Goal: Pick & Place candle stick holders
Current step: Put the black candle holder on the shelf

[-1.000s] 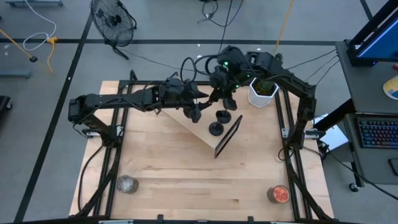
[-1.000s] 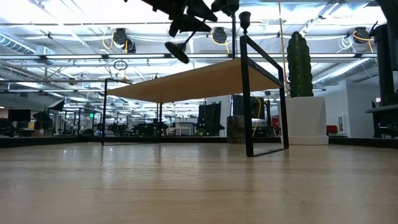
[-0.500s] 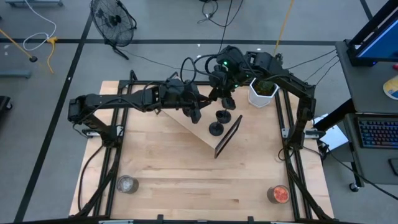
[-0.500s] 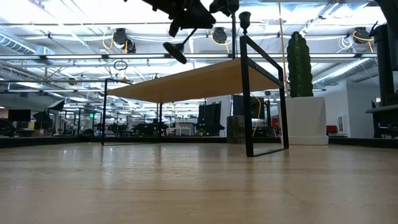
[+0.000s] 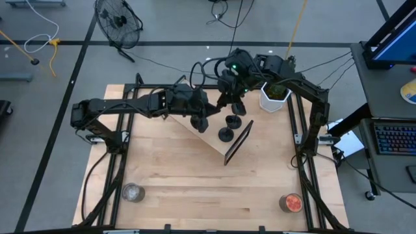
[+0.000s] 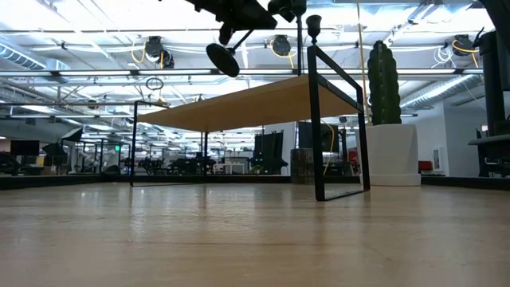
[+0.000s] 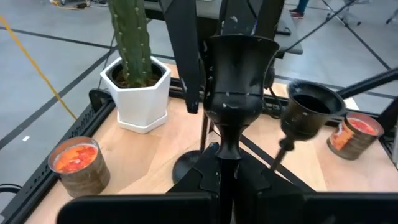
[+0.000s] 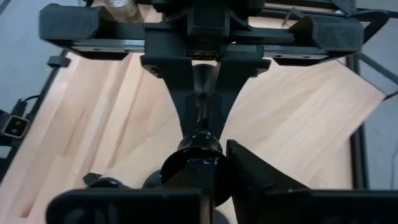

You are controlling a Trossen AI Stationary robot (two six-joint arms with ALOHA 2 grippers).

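Keeping one candle stick holder [image 7: 239, 68] off the surface, just above the raised shelf [image 5: 208, 140], at about 12 o'clock on the table [image 5: 195, 188]. Carrying it tilted rather than upright, going by the low view.

Clamping its thin stem with the left gripper [image 5: 201, 120], fingers now together on it after standing well apart a second ago. Closing went along with a slight rise and turn of the holder's lower end in the low view.

Gripping the same holder, it seems, at its other end with the right gripper [image 5: 234, 104], reaching in from 1 o'clock, fingers drawn close about a round part of it in the right wrist view.

Reading this as a handover just completed on the left side: the grip taken, the letting-go by the right not yet done. Expecting the next move to need a clean release before any carrying, or risking a tug between the two arms.

Leaving a second holder [image 5: 232, 121] standing upright on the shelf, just beside the grippers at about 4 o'clock from the held one, near enough to be knocked.

Passing outward: cactus pot [image 5: 274, 97] at 1 o'clock, grey jar [image 5: 132, 192] at 7 o'clock, orange jar [image 5: 292, 203] at 5 o'clock, all well apart from the work.
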